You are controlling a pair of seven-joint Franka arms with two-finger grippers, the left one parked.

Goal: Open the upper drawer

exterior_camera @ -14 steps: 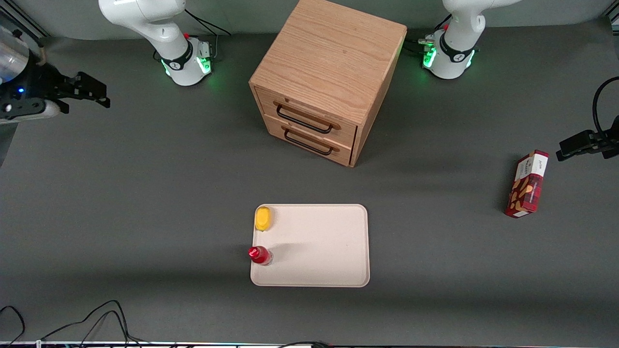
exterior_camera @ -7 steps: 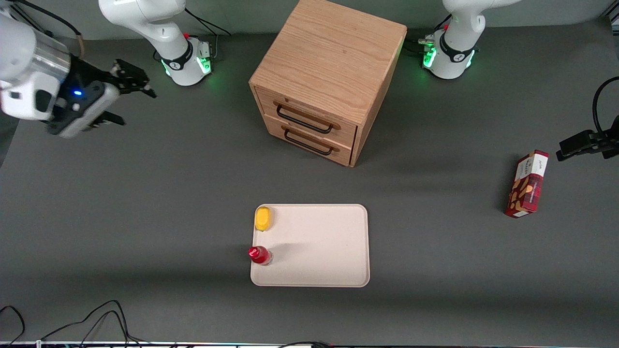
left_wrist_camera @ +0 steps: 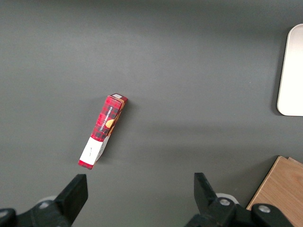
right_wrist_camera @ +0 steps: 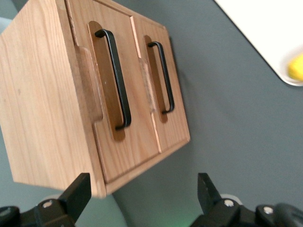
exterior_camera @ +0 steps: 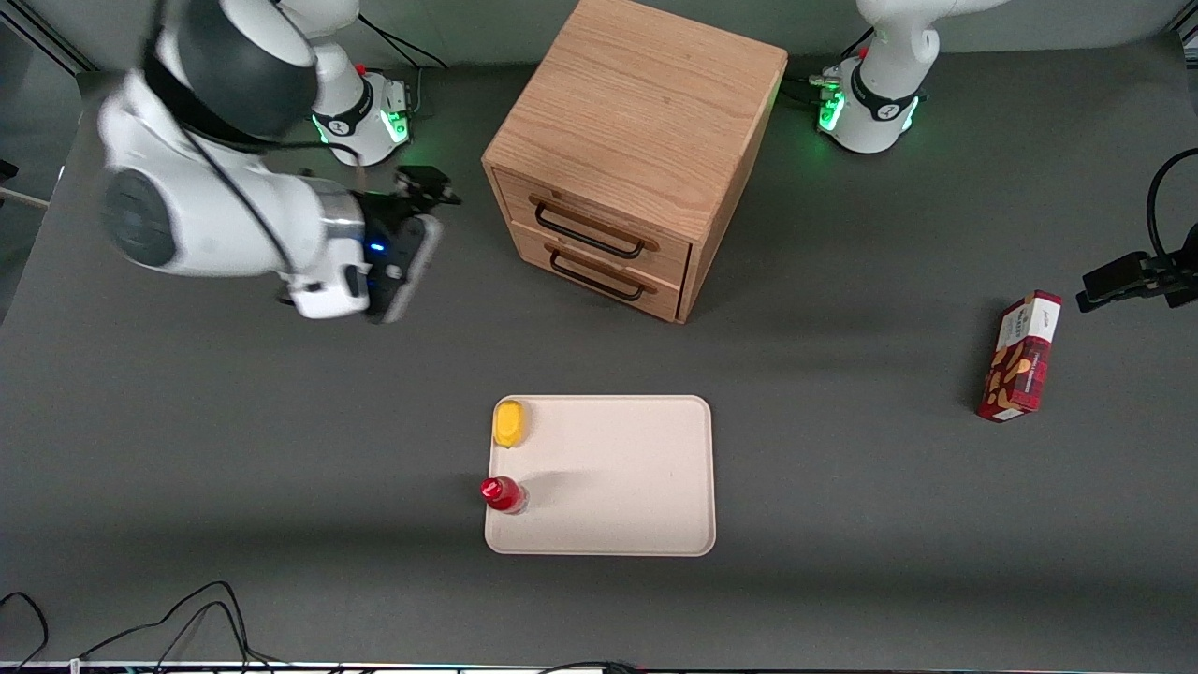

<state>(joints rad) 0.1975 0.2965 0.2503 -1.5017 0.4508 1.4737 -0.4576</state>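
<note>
The small wooden cabinet (exterior_camera: 636,122) stands in the middle of the table. Its upper drawer (exterior_camera: 599,211) is shut, and its black bar handle (exterior_camera: 588,230) is free. The bottom drawer (exterior_camera: 608,271) just below is also shut. My gripper (exterior_camera: 426,192) hovers above the table beside the cabinet, toward the working arm's end, apart from it. In the right wrist view the open, empty gripper (right_wrist_camera: 142,196) faces the upper drawer (right_wrist_camera: 135,127) and its handle (right_wrist_camera: 118,80), still some way off.
A beige tray (exterior_camera: 646,468) lies nearer the front camera than the cabinet, with a yellow item (exterior_camera: 509,423) and a red bottle (exterior_camera: 502,493) on it. A red box (exterior_camera: 1020,358) lies toward the parked arm's end. Cables (exterior_camera: 187,618) trail along the near edge.
My arm has swung in from the working arm's end of the table toward the cabinet, and the gripper now points at the drawer fronts. The drawers have not moved.
</note>
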